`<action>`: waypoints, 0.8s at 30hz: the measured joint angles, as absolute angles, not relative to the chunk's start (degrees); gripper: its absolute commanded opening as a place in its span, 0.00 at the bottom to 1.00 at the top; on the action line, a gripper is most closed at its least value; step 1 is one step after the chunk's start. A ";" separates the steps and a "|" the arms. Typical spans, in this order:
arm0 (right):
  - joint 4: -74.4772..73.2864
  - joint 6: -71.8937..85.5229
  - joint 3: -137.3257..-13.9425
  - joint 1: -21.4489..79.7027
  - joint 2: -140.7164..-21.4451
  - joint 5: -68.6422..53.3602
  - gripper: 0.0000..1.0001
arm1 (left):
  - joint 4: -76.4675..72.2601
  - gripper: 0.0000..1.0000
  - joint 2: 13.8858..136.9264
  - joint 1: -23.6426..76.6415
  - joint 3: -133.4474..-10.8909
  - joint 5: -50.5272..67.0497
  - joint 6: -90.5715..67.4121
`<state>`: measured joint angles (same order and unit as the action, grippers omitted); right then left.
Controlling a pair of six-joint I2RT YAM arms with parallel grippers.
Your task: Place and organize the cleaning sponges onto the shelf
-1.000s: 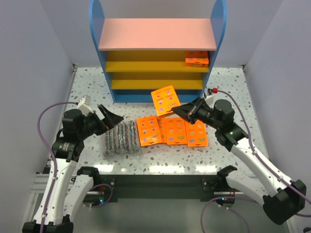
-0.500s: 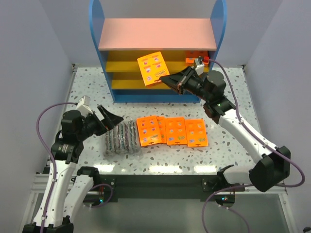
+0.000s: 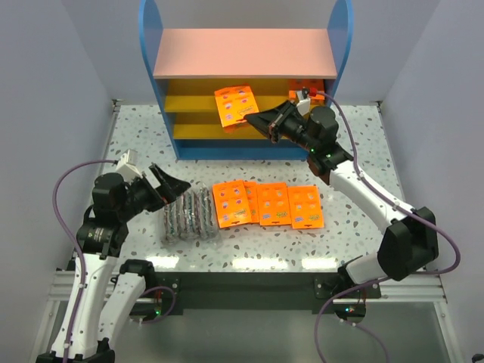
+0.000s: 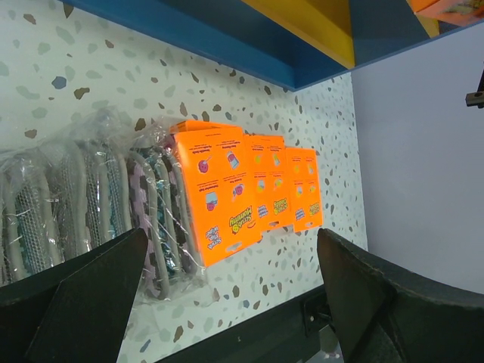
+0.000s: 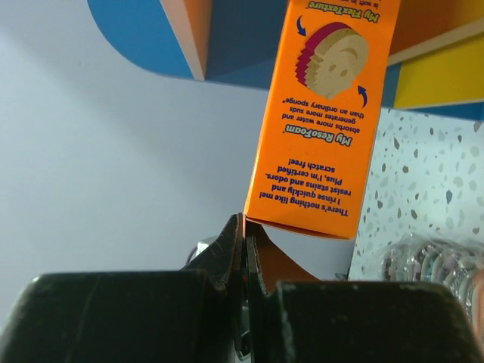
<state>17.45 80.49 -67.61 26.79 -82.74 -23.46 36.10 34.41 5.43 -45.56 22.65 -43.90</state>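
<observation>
My right gripper (image 3: 261, 119) is shut on the tab edge of one bright-orange sponge packet (image 3: 235, 104) and holds it in the air in front of the shelf's (image 3: 242, 53) yellow boards. In the right wrist view the packet (image 5: 333, 113) stands up from the closed gripper (image 5: 245, 227). Another orange packet (image 3: 308, 89) lies on the upper yellow board at the right. Several orange packets (image 3: 268, 204) lie in a row on the table, next to clear bags of grey scrub pads (image 3: 189, 214). My left gripper (image 3: 170, 189) hangs open just left of the bags (image 4: 83, 197), holding nothing.
The speckled table (image 3: 355, 151) ends at a dark front rail near the arm bases. Grey walls close in both sides. The shelf's blue side panels (image 3: 149, 76) stand against the back wall. Cables loop off both arms.
My right arm has carried the orange packet from above the table row up and back to the shelf front. The left arm has barely moved.
</observation>
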 measured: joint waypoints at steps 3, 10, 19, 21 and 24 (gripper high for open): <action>18.87 81.19 -67.61 26.02 -83.29 -21.78 0.00 | 36.36 1.00 34.37 5.43 -45.67 22.52 -43.92; 17.45 82.13 -69.36 24.77 -85.54 -14.41 0.00 | 36.62 1.00 33.95 5.43 -45.80 22.41 -43.94; 14.28 83.55 -74.67 24.73 -90.89 -9.50 0.00 | 36.64 1.00 33.23 5.43 -45.80 22.22 -44.03; 12.84 83.64 -76.75 24.73 -92.36 -9.45 0.00 | 36.67 1.00 33.12 5.43 -45.80 22.22 -44.23; 11.09 83.64 -79.02 24.75 -93.69 -8.82 0.00 | 36.75 1.00 32.91 5.43 -45.80 22.04 -44.40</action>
<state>11.09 83.64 -79.02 24.75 -93.69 -8.82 36.75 32.91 5.43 -45.80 22.04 -44.40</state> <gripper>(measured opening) 0.014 0.997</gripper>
